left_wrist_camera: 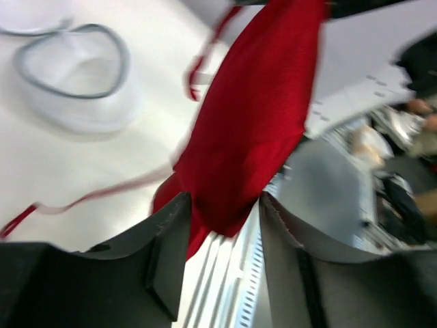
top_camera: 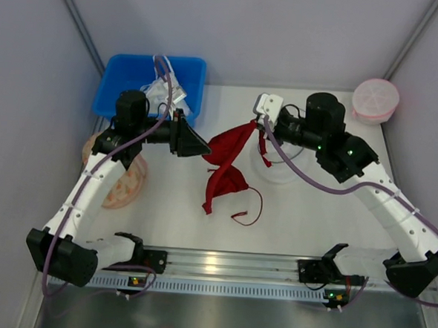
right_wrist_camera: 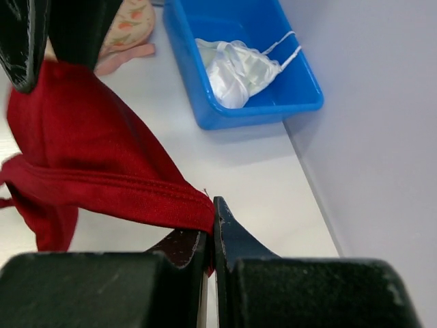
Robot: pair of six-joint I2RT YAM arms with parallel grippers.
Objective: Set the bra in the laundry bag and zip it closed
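Your white desk, boxed in by grey walls, carries the laundry bag upright and open beneath the right arm, apparently empty, so bagging and zipping both remain. The bra hangs just beside it, one edge pinched in the right gripper's closed jaws, while the left gripper's jaws stand apart around the fabric.

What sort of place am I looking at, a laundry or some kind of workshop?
Most likely a robot test booth, not a laundry: a left arm and right arm bolted to a metal rail at a white table, plain grey walls close around, and staged items, a bra and a blue bin.
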